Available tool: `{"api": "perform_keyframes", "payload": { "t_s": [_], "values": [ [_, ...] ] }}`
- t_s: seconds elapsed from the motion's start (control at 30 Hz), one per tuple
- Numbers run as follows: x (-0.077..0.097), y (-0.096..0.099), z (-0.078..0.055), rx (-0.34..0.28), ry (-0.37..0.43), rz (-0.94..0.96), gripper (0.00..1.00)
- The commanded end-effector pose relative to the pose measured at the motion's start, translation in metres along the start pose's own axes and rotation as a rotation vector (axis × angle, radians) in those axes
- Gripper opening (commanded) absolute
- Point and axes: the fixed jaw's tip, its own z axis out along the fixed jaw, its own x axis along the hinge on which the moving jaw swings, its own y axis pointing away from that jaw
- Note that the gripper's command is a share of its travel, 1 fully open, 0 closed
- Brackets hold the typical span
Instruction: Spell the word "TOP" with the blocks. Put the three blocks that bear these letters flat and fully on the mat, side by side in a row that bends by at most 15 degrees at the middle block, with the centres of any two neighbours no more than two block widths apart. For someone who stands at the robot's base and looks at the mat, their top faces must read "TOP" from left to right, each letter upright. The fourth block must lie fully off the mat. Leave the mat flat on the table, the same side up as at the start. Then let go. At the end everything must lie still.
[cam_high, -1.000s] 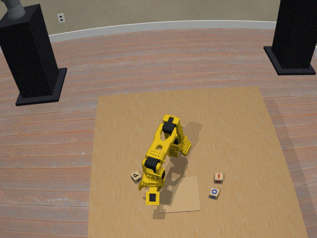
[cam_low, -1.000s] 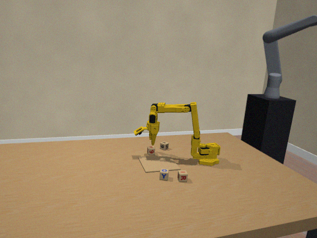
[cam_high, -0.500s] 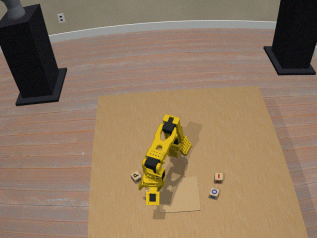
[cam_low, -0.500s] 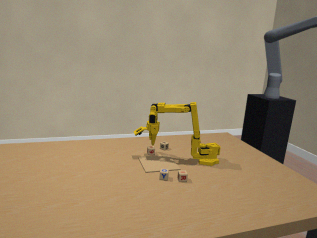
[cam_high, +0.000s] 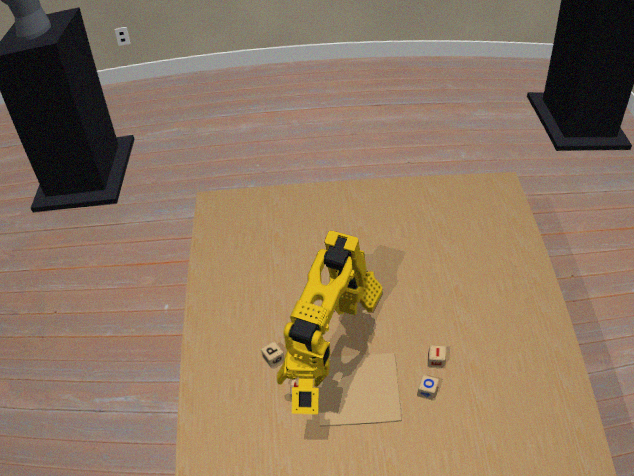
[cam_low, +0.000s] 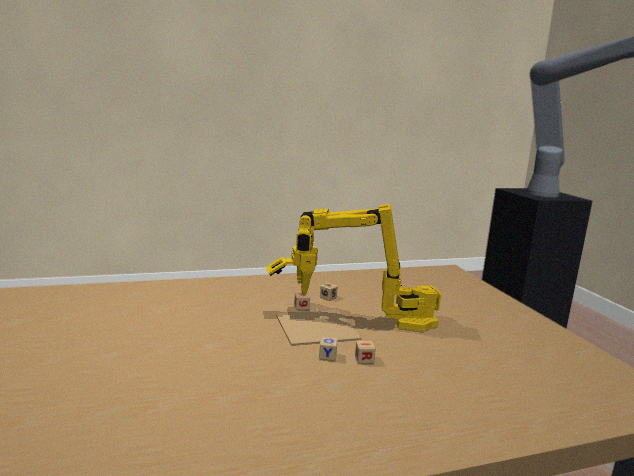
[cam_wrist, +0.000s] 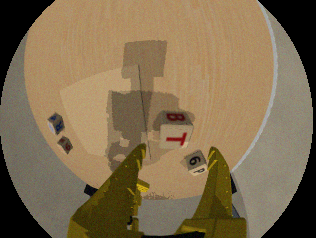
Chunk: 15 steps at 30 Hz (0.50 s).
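Note:
The T block (cam_wrist: 175, 135) lies flat on the table just off the mat (cam_high: 366, 391), red T up; in the top view (cam_high: 294, 383) the arm mostly hides it. My gripper (cam_low: 304, 289) points straight down, partly open and empty, with its tips just above this block (cam_low: 302, 301). In the wrist view the fingers stand apart with nothing between them. The P block (cam_high: 272, 354) lies on the table a little beyond the T block, off the mat. The O block (cam_high: 428, 385) and the I block (cam_high: 436, 355) lie close together off the mat's other side.
The arm's base (cam_low: 414, 307) stands on the table behind the mat. Two black pedestals (cam_high: 61, 107) (cam_high: 588, 71) stand on the floor away from the table. The thin mat (cam_low: 317, 328) lies flat.

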Motion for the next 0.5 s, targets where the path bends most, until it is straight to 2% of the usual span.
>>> {"api": "perform_keyframes", "payload": {
  "t_s": [0.0, 0.3, 0.47],
  "values": [
    [-0.011, -0.002, -0.009, 0.031, -0.093, -0.011, 0.35],
    [-0.012, -0.003, 0.005, 0.031, -0.093, -0.011, 0.35],
    [-0.012, -0.003, 0.008, 0.031, -0.093, -0.011, 0.35]
  ]
}}
